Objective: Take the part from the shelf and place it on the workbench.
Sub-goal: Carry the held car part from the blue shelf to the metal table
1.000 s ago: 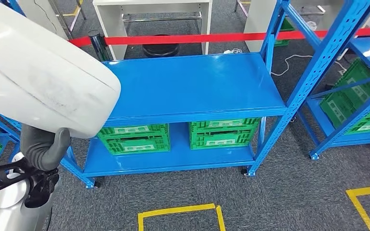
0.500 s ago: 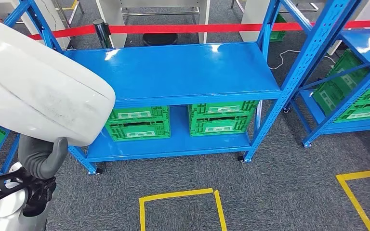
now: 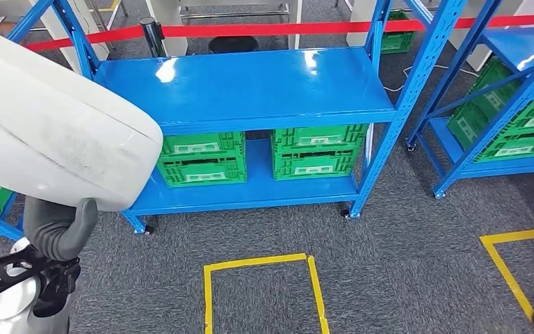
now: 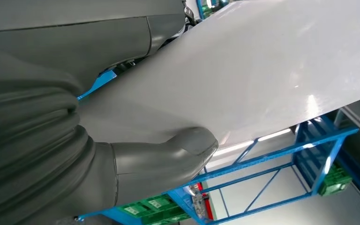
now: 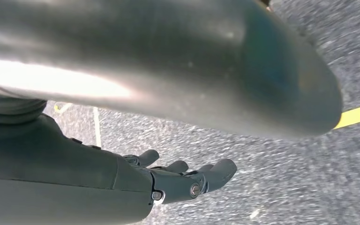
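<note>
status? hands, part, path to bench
Left hand grips white part. Right hand hangs empty, fingers apart. Blue shelf ahead; workbench not visible.

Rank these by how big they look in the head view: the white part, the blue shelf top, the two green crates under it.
1. White part, though nearness to the camera inflates it.
2. Blue shelf top, close behind.
3. Left green crate and right green crate: look alike, unranked.

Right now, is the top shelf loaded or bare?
Bare where the head view shows it: the top shelf is plain blue. The white part, held by the left hand, hides one corner.
</note>
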Controlling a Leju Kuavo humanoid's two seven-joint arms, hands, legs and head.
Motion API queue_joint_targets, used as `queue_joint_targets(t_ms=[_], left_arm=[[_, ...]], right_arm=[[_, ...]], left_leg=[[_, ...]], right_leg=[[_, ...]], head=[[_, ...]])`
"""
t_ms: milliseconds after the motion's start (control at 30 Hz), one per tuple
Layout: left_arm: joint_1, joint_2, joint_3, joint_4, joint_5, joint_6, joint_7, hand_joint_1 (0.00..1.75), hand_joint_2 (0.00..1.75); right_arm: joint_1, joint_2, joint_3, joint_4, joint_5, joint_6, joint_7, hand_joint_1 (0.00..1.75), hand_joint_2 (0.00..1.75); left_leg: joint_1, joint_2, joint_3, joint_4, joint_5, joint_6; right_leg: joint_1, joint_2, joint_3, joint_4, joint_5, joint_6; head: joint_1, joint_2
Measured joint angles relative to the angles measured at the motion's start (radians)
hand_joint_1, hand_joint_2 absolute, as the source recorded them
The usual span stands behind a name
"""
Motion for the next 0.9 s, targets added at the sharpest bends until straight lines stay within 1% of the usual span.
queue_joint_targets(t_ms=[33,67,100,133,167,200,233,267,300,333,367,400,433,467,500,533,567,600,633,667,700,733,767,800,833,867,900], left_arm=[[0.001,0.000,0.001,-0.004,-0.001,0.000,0.002,1.75,1.75],[0.003,-0.001,0.002,-0.006,-0.001,0.000,0.003,1.75,1.75],[0.004,-0.001,0.002,-0.006,-0.003,0.000,0.003,1.75,1.75],[0.005,-0.001,0.003,-0.006,-0.005,0.000,0.002,1.75,1.75],[0.006,0.000,0.005,-0.006,-0.006,0.000,0.002,1.75,1.75],[0.006,0.000,0.008,-0.007,-0.007,0.000,0.001,1.75,1.75],[0.007,0.000,0.011,-0.007,-0.006,0.000,0.001,1.75,1.75],[0.007,0.001,0.015,-0.007,-0.003,0.001,0.001,1.75,1.75],[0.009,0.001,0.019,-0.007,0.000,0.001,0.002,1.75,1.75],[0.011,0.001,0.022,-0.007,0.002,0.003,0.003,1.75,1.75],[0.015,0.002,0.025,-0.010,0.003,0.007,0.004,1.75,1.75],[0.019,0.003,0.027,-0.013,0.002,0.011,0.005,1.75,1.75],[0.022,0.004,0.030,-0.020,0.001,0.016,0.005,1.75,1.75],[0.025,0.005,0.032,-0.029,0.000,0.020,0.005,1.75,1.75],[0.028,0.006,0.036,-0.037,0.000,0.022,0.005,1.75,1.75],[0.031,0.008,0.039,-0.044,0.000,0.023,0.005,1.75,1.75],[0.034,0.009,0.042,-0.049,0.000,0.025,0.005,1.75,1.75],[0.037,0.010,0.045,-0.053,0.000,0.026,0.005,1.75,1.75],[0.040,0.012,0.047,-0.056,0.000,0.027,0.005,1.75,1.75],[0.042,0.014,0.049,-0.059,0.000,0.028,0.006,1.75,1.75],[0.044,0.017,0.051,-0.061,0.001,0.029,0.007,1.75,1.75],[0.046,0.020,0.052,-0.062,0.002,0.029,0.009,1.75,1.75],[0.048,0.022,0.053,-0.062,0.004,0.029,0.012,1.75,1.75],[0.051,0.024,0.053,-0.062,0.006,0.029,0.014,1.75,1.75],[0.053,0.027,0.053,-0.061,0.008,0.029,0.014,1.75,1.75],[0.056,0.031,0.054,-0.060,0.009,0.029,0.012,1.75,1.75],[0.058,0.037,0.057,-0.059,0.010,0.029,0.007,1.75,1.75]], right_arm=[[0.000,0.000,0.000,0.000,0.003,0.003,0.001,0.00,0.00],[0.000,0.000,0.000,0.000,0.005,0.006,0.000,0.00,0.00],[0.002,0.000,0.000,0.000,0.007,0.009,-0.001,0.00,0.00],[0.003,0.000,0.000,0.000,0.008,0.010,-0.002,0.00,0.00],[0.005,0.000,0.000,0.000,0.009,0.011,-0.004,0.00,0.00],[0.006,0.001,0.000,0.000,0.011,0.010,-0.005,0.00,0.00],[0.005,0.002,0.001,0.000,0.014,0.010,-0.006,0.00,0.00],[0.005,0.002,0.001,0.000,0.017,0.009,-0.006,0.00,0.00],[0.004,0.002,0.002,0.000,0.019,0.009,-0.006,0.00,0.00],[0.003,0.002,0.002,0.000,0.020,0.009,-0.006,0.00,0.00],[0.003,0.002,0.002,0.000,0.021,0.010,-0.006,0.00,0.00],[0.003,0.002,0.002,0.000,0.021,0.011,-0.006,0.00,0.00],[0.002,0.002,0.002,0.000,0.022,0.012,-0.006,0.00,0.00],[0.001,0.002,0.002,0.000,0.024,0.012,-0.005,0.00,0.00],[0.000,0.002,0.003,0.000,0.025,0.012,-0.004,0.00,0.00],[-0.002,0.002,0.003,0.000,0.027,0.012,-0.003,0.00,0.00],[-0.002,0.002,0.003,0.000,0.027,0.012,-0.002,0.00,0.00],[-0.002,0.002,0.003,0.000,0.027,0.012,-0.001,0.00,0.00],[-0.002,0.002,0.003,0.000,0.027,0.012,-0.001,0.00,0.00],[-0.003,0.003,0.003,0.000,0.027,0.012,0.000,0.00,0.00],[-0.004,0.003,0.003,0.000,0.028,0.012,0.002,0.00,0.00],[-0.005,0.004,0.004,0.000,0.030,0.012,0.007,0.00,0.00],[-0.005,0.004,0.004,0.000,0.033,0.012,0.011,0.00,0.00],[-0.005,0.004,0.005,0.000,0.035,0.012,0.016,0.00,0.00],[-0.005,0.004,0.005,0.000,0.036,0.012,0.017,0.00,0.00],[-0.005,0.004,0.006,0.000,0.036,0.012,0.014,0.00,0.00],[-0.005,0.005,0.006,0.000,0.036,0.013,0.011,0.00,0.00]], left_leg=[[-0.004,0.000,0.021,-0.040,-0.016,0.009],[-0.007,0.000,0.021,-0.053,-0.017,0.020],[-0.008,0.002,0.011,-0.051,-0.007,0.031],[-0.009,0.004,0.001,-0.050,0.004,0.042],[-0.008,0.006,-0.012,-0.051,0.017,0.052],[-0.008,0.008,-0.027,-0.051,0.030,0.059],[-0.009,0.008,-0.043,-0.050,0.043,0.063],[-0.011,0.008,-0.060,-0.049,0.057,0.065],[-0.013,0.008,-0.078,-0.046,0.070,0.066],[-0.014,0.008,-0.097,-0.041,0.083,0.066],[-0.015,0.008,-0.116,-0.035,0.094,0.064],[-0.016,0.008,-0.134,-0.029,0.104,0.062],[-0.016,0.008,-0.150,-0.021,0.111,0.060],[-0.017,0.008,-0.163,-0.014,0.119,0.056],[-0.017,0.009,-0.170,-0.010,0.126,0.051],[-0.018,0.010,-0.174,-0.009,0.133,0.046],[-0.017,0.011,-0.176,-0.011,0.142,0.040],[-0.016,0.012,-0.177,-0.013,0.150,0.033],[-0.015,0.010,-0.181,-0.011,0.147,0.028],[-0.014,0.008,-0.188,0.004,0.124,0.022],[-0.013,0.006,-0.199,0.036,0.083,0.017],[-0.010,0.004,-0.212,0.086,0.029,0.012],[-0.008,0.003,-0.223,0.147,-0.022,0.006],[-0.006,0.003,-0.231,0.204,-0.052,0.001],[-0.004,0.003,-0.228,0.244,-0.056,-0.002],[-0.002,0.003,-0.214,0.258,-0.038,-0.005],[0.000,0.003,-0.183,0.239,-0.007,-0.007]], right_leg=[[0.000,0.000,-0.002,-0.002,0.011,0.007],[-0.001,0.000,-0.003,-0.006,0.023,0.014],[-0.004,0.000,-0.005,-0.009,0.028,0.021],[-0.006,0.001,-0.012,-0.002,0.016,0.028],[-0.008,0.002,-0.023,0.022,-0.017,0.033],[-0.009,0.002,-0.038,0.067,-0.068,0.036],[-0.009,0.003,-0.055,0.129,-0.126,0.039],[-0.009,0.004,-0.070,0.198,-0.173,0.040],[-0.007,0.005,-0.077,0.258,-0.194,0.039],[-0.006,0.006,-0.071,0.293,-0.190,0.037],[-0.004,0.006,-0.047,0.295,-0.168,0.034],[-0.001,0.007,-0.005,0.260,-0.140,0.030],[0.002,0.007,0.050,0.195,-0.129,0.023],[0.006,0.008,0.108,0.116,-0.136,0.016],[0.009,0.008,0.150,0.054,-0.150,0.010],[0.013,0.008,0.173,0.012,-0.167,0.004],[0.015,0.009,0.179,-0.006,-0.170,-0.001],[0.014,0.008,0.173,-0.009,-0.161,-0.007],[0.012,0.005,0.166,-0.013,-0.151,-0.015],[0.010,0.003,0.157,-0.017,-0.137,-0.023],[0.007,0.001,0.145,-0.020,-0.123,-0.028],[0.007,-0.001,0.131,-0.020,-0.111,-0.031],[0.006,-0.001,0.115,-0.019,-0.098,-0.033],[0.006,-0.002,0.099,-0.017,-0.086,-0.032],[0.006,-0.003,0.082,-0.015,-0.074,-0.030],[0.005,-0.003,0.064,-0.011,-0.062,-0.028],[0.005,-0.004,0.047,-0.007,-0.051,-0.026]], head=[[0.000,0.000],[0.000,0.000],[-0.001,0.000],[-0.001,0.000],[-0.001,0.000],[-0.001,0.000],[0.000,0.000],[0.000,0.000],[0.000,0.000],[0.000,0.000],[0.000,0.000],[0.000,0.000],[0.000,0.000],[0.000,0.000],[-0.001,0.000],[0.000,0.000],[0.001,0.000],[0.002,0.000],[0.004,0.000],[0.002,0.000],[0.001,0.000],[-0.001,0.000],[-0.002,0.000],[-0.002,0.000],[-0.002,0.000],[-0.002,0.000],[-0.002,0.000]])
